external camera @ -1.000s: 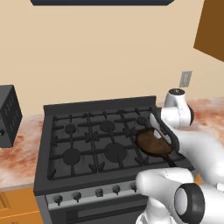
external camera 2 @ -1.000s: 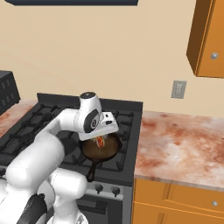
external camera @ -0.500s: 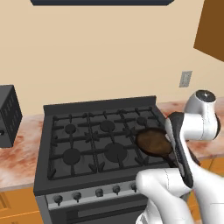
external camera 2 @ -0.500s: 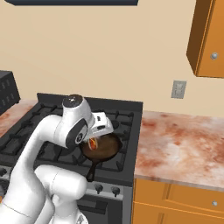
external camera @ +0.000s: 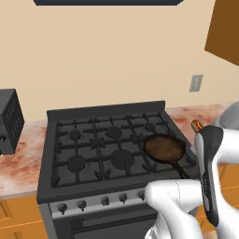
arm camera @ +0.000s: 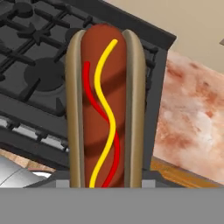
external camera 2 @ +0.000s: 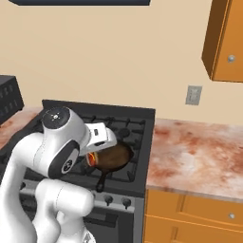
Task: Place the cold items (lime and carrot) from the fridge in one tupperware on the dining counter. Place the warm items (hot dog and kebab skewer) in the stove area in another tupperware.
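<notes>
Currently
Gripper (external camera 2: 93, 153): grasping the hot dog (arm camera: 105, 105) lengthwise, holding it lifted
Hot dog: hanging above the stove (external camera: 84, 154), over its front right edge
Pan (external camera: 164, 148): sitting on the right front burner
Counter (external camera 2: 199, 154): lying right of the stove

One hot dog (arm camera: 105, 105), one dark skillet (external camera: 164, 148), one black stove (external camera: 93, 158) with what looks like six burners, one wall outlet (external camera 2: 193, 95), one toaster oven (external camera: 8, 121), one upper cabinet (external camera 2: 227, 40).
</notes>
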Robot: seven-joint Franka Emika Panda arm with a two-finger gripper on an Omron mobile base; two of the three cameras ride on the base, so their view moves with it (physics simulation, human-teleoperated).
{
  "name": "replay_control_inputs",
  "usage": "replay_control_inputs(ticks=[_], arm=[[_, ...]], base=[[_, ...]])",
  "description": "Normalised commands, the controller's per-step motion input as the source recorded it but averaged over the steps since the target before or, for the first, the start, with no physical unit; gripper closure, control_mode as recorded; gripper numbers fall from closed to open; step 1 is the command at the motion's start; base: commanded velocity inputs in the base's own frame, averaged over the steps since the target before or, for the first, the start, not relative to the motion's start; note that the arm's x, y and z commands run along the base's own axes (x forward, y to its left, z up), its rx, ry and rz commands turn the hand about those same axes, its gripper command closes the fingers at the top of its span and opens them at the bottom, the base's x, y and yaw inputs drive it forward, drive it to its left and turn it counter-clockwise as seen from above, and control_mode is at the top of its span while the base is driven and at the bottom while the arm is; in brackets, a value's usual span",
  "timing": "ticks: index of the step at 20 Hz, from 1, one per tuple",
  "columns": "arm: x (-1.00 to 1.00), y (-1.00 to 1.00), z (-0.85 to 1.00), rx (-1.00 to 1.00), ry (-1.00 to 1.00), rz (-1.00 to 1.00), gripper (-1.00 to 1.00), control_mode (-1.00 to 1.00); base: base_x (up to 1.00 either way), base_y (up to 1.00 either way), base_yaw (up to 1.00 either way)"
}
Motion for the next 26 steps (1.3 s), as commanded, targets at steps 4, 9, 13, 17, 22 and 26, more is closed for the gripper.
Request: replay_control_inputs(ticks=[4,9,13,17,22,26], arm=[[0.0,0.0,0.0,0.0,0.0,0.0,1.0,1.0],[0.0,0.0,0.0,0.0,0.0,0.0,1.0,1.0],[0.0,0.0,0.0,0.0,0.0,0.0,1.0,1.0],[0.0,0.0,0.0,0.0,0.0,0.0,1.0,1.0],[0.0,0.0,0.0,0.0,0.0,0.0,1.0,1.0],[0.0,0.0,0.0,0.0,0.0,0.0,1.0,1.0]], base=[[-0.55,0.5,0.04],[-0.68,0.87,0.57],[-0.45,0.96,0.82],[-0.42,1.0,0.86],[-0.31,1.0,0.83],[-0.17,1.0,0.78]])
